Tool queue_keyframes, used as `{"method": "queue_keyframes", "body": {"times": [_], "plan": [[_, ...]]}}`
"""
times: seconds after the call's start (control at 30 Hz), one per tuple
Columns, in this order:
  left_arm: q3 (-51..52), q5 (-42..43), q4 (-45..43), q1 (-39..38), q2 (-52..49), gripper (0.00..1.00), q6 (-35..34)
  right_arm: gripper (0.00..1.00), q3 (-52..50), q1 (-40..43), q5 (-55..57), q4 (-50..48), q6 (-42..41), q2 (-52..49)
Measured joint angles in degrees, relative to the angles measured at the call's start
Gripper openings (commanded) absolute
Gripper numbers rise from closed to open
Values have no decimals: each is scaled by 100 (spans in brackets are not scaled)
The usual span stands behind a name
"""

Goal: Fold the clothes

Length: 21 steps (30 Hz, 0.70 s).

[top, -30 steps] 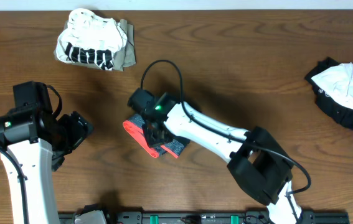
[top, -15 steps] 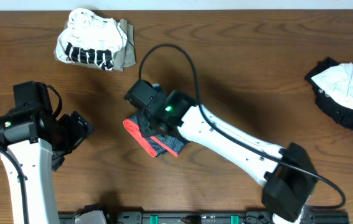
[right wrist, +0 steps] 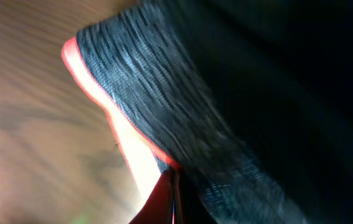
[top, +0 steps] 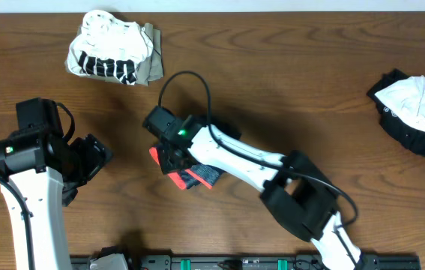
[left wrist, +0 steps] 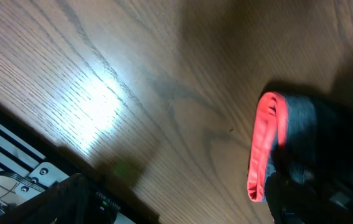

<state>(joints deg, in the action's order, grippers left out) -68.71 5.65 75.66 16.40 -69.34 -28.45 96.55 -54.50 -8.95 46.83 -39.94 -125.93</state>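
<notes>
Overhead, the trousers (top: 199,178) were seen bundled at the middle of the desk (top: 294,82), their grey waistband edged red-orange. The right gripper (top: 173,159) was set down on their left end with its jaws closed; whether cloth was pinched could not be told. The left gripper (top: 92,161) was spread wide above bare wood, near the trousers but apart from them. A white printed top (top: 111,49) was laid over an olive piece (top: 153,56) far left, and a black-and-white garment (top: 414,112) far right.
</notes>
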Motion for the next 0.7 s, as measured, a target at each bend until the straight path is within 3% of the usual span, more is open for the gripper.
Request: {"method": "queue_keyframes", "body": {"times": [0.17, 0.33, 0.6, 0.7], "plan": [[0, 0, 13, 0, 0, 92, 55, 1, 15, -4, 2, 166, 2, -76], [0, 87, -26, 0, 0, 92, 251, 13, -17, 57, 391, 544, 72, 286], [31, 1075, -282, 0, 0, 92, 796, 74, -13, 815, 638, 898, 664, 2459], [308, 1436, -452, 0, 2, 93, 953, 84, 20, 1167, 702, 1172, 859, 3091]]}}
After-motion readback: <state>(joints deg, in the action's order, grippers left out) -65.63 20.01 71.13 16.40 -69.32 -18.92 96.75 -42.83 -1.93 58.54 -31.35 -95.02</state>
